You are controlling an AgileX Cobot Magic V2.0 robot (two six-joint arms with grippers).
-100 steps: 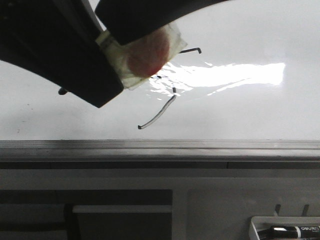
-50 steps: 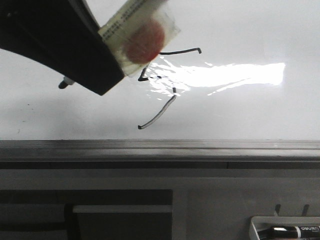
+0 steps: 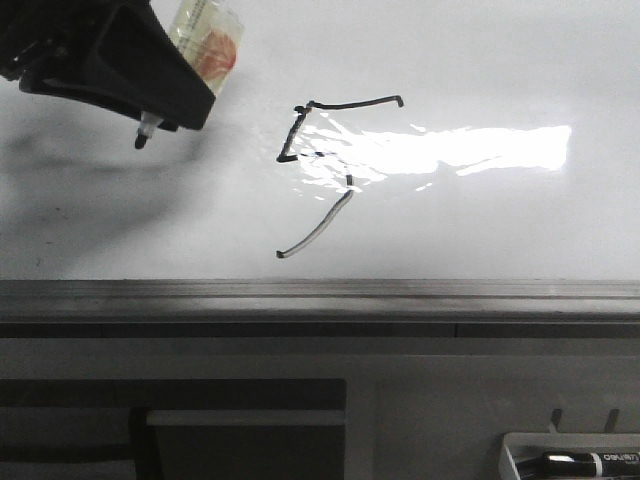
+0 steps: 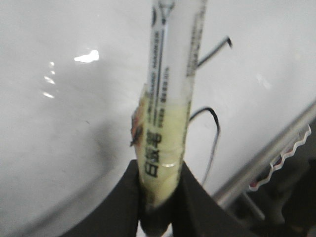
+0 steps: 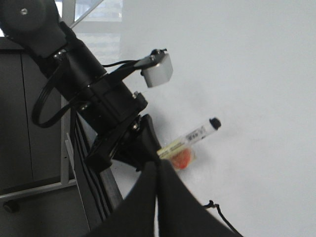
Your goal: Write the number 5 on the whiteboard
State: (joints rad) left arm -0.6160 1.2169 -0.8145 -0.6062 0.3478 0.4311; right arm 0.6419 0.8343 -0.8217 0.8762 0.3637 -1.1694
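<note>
Your number 5 (image 3: pixel 330 165) sits on the whiteboard (image 3: pixel 480 220) a little left of centre, well above the grey edge strip (image 3: pixel 320 292): a top bar, a short upright on its left end, and a slanted lower tail that breaks where the glare crosses it. Judged by that, the figure reads as rough but essentially drawn. The ink is probably fresh and would smear at a touch, so keep everything off the strokes. The marker (image 4: pixel 170 103) is a light, stiff, smooth tube; tape wrapped round its lower barrel gives the grip, and that taped part is where it is best held. Your left gripper (image 4: pixel 159 200) is clamped on that taped barrel, up near the board's top left corner, with the tip (image 3: pixel 141 141) well clear of the figure. Your right gripper (image 5: pixel 157 170) has its fingers pressed together on nothing. A spare pen (image 3: pixel 590 461) lies in the tray (image 3: pixel 512 455) below the board.
</note>
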